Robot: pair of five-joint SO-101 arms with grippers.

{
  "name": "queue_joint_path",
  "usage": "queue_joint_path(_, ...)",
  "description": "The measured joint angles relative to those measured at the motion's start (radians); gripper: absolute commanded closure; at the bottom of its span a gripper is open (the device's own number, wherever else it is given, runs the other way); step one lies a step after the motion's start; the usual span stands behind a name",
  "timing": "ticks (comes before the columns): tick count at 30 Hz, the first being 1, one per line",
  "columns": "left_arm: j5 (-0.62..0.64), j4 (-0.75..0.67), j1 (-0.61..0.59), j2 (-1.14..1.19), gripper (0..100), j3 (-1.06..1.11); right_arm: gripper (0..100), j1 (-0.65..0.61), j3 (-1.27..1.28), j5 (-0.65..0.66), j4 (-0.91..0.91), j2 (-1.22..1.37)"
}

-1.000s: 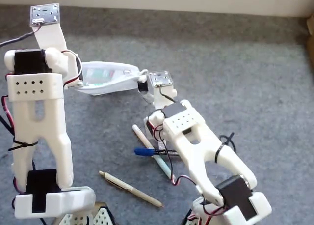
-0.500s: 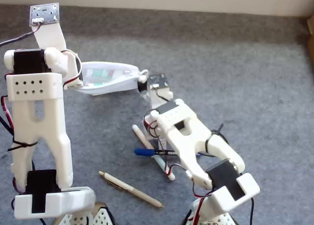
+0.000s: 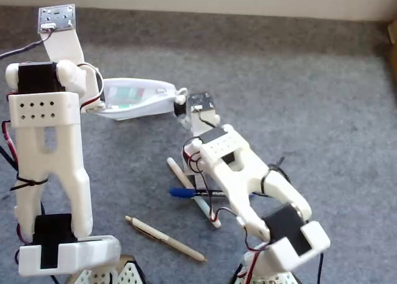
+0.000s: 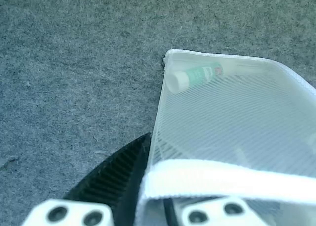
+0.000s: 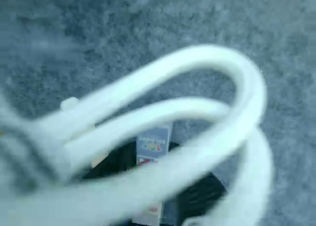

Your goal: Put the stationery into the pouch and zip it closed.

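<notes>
Left wrist view: tube point(image 4: 194, 76) inside pouch point(image 4: 237, 122)

The left arm stands tall from its base and folds over, its tool point(image 3: 97, 106) clamped on one end of the pouch point(image 3: 133, 98). The right arm stretches low and forward, its tool point(image 3: 182, 108) down at the pens.

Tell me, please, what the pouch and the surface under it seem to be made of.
The pouch looks like thin translucent white plastic or mesh with fine stripes: the small tube inside shows through its wall. The surface seems grey felt or short carpet, matt and fuzzy, with loose fibres visible.
</notes>
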Motion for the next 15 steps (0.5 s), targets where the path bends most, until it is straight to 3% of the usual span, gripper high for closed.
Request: queue_joint_path(15, 0.000, 0.000, 0.000, 0.000, 99, 0.000, 99.4, -0.002, 0.242, 0.000, 0.000, -0.560)
